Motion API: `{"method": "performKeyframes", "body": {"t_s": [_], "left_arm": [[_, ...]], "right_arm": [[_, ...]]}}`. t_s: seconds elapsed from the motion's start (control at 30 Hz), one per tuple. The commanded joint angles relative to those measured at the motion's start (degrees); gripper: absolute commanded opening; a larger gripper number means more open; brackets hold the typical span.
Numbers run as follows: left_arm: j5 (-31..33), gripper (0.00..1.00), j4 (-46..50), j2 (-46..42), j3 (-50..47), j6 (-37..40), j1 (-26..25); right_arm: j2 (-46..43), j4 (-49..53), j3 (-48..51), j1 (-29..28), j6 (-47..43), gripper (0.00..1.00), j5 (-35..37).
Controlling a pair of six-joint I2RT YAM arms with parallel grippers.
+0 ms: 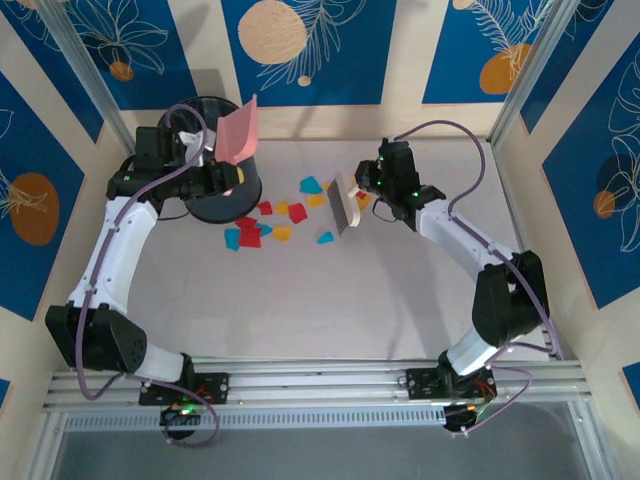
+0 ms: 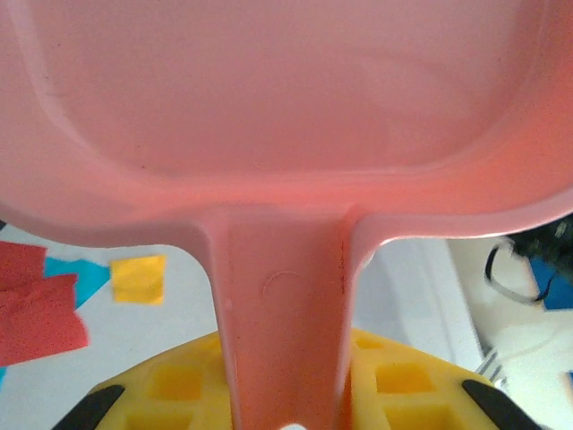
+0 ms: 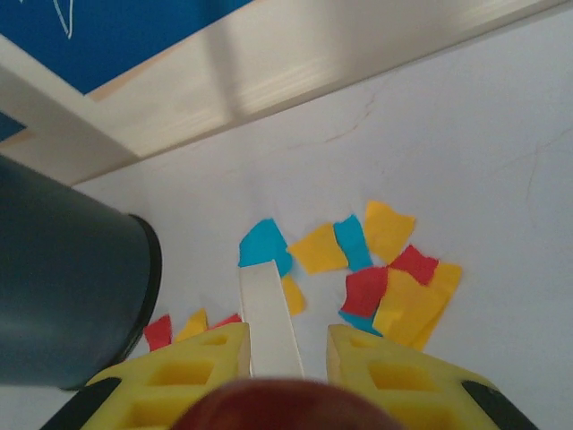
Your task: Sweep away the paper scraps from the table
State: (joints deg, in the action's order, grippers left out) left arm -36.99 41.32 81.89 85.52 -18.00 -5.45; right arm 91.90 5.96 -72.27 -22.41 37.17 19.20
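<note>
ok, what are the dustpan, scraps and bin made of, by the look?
Dustpan: pink moulded plastic, smooth, slight sheen; round mould mark on handle. Paper scraps: thin matte paper, flat, ragged edges. Bin: dark, smooth-walled, probably plastic, possibly metal.

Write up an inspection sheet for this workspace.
Surface: white table, scraps in its far middle.
Job's things: scraps are red, yellow and blue, lying loose between bin and brush.
Clutter: dark bin at far left.
Grippers: left gripper shut on pink dustpan handle, pan raised over the bin; right gripper shut on brush, beside the scraps.
Cables: purple cables loop along both arms.
Surroundings: blue floral wall panels; aluminium rails at near edge.
</note>
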Motion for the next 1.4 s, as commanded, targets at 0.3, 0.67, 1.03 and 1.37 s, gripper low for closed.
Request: {"method": "performKeyframes", "body": {"t_s": [0.3,0.67,1.03,1.37], "left_arm": [[3.0,0.0,7.8,-4.38,-4.73,10.06,-1.91],[4.95,0.0,9.3,-5.48,-5.79,10.95,-2.62],[5.06,0.0,9.57,-4.72,-5.89,11.14,-2.96],[5.09,0.0,10.96,-4.13,-5.8,12.82,-4.78]], "right_arm": [[13.9,-5.17,-12.94,4.09,6.82,0.0,-2.96],[22.02,1.9,-20.2,5.39,11.29,0.0,3.15],[21.75,16.28,-21.71,5.21,14.42,0.0,12.58],[13.22,21.4,-11.41,3.92,17.96,0.0,18.63]]}}
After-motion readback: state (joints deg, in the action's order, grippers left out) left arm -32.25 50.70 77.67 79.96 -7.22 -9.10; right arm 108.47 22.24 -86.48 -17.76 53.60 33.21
